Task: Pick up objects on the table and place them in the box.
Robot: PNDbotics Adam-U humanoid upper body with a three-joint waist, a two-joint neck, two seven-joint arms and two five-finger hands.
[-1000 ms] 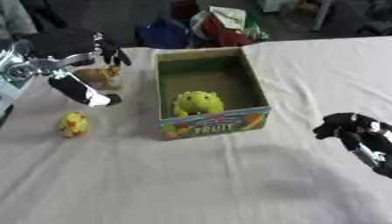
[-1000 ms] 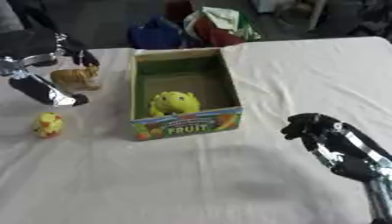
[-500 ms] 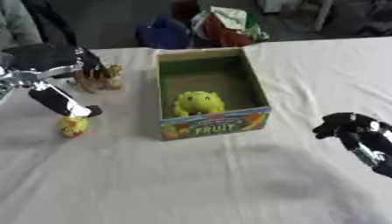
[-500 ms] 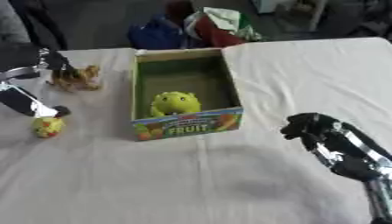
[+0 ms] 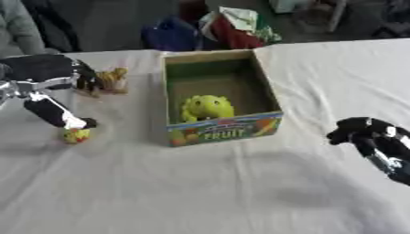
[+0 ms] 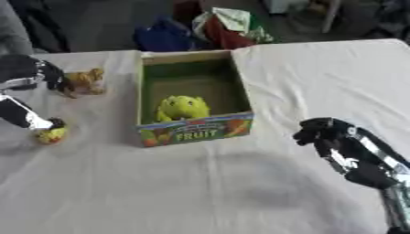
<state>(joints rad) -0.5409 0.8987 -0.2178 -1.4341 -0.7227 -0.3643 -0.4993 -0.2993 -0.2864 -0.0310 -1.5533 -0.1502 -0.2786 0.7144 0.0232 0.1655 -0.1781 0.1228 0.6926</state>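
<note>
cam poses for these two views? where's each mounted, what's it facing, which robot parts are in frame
Left eye view: in the head, looking down at the white-clothed table; left hand at left edge, right hand at right.
Right eye view: same head, set slightly to the right, same downward aim; both hands show, shifted left in frame.
Shared: the open cardboard fruit box holding a green plush toy; outside it, a small yellow toy and a tan toy animal.

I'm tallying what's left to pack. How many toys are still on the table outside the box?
2. A small yellow toy lies left of the box, at the left hand. A tan toy stands farther back. The arm may hide more.
</note>
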